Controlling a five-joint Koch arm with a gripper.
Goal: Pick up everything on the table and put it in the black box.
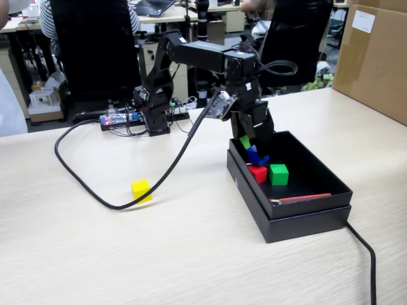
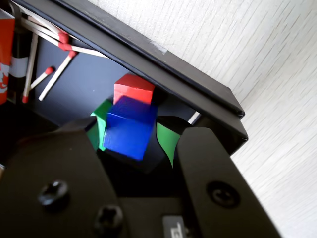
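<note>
Cubes were the business here, and three of the four were already over or inside the black box (image 1: 304, 211). The blue cube (image 2: 128, 130) sat between the gripper's (image 2: 132, 136) green-lined fingers (image 2: 167, 141), and in the wrist view the jaws stood a little wider than the cube, spread rather than pinching, with a dark gap on its right side; whether the left pad touched it I could not tell. In the fixed view the same blue cube (image 1: 256, 155) hung low inside the box's far end, right under the gripper (image 1: 253, 147). Just below it lay the red cube (image 1: 258, 173) on the box floor, and beside that, to its right, the green cube (image 1: 278, 174), the two close together. From the wrist the red cube (image 2: 132, 88) showed just beyond the blue one. A few red-tipped matches (image 2: 55, 77) lay scattered on the dark floor, and a thin red strip (image 1: 304, 198) ran along the near inner edge.

The yellow cube (image 1: 141, 190) was left alone out on the table (image 1: 191, 254), well apart from the box, resting against a thick black cable (image 1: 89, 187) that looped across the pale wood. A brown carton (image 1: 375, 60) stood at the right edge.
</note>
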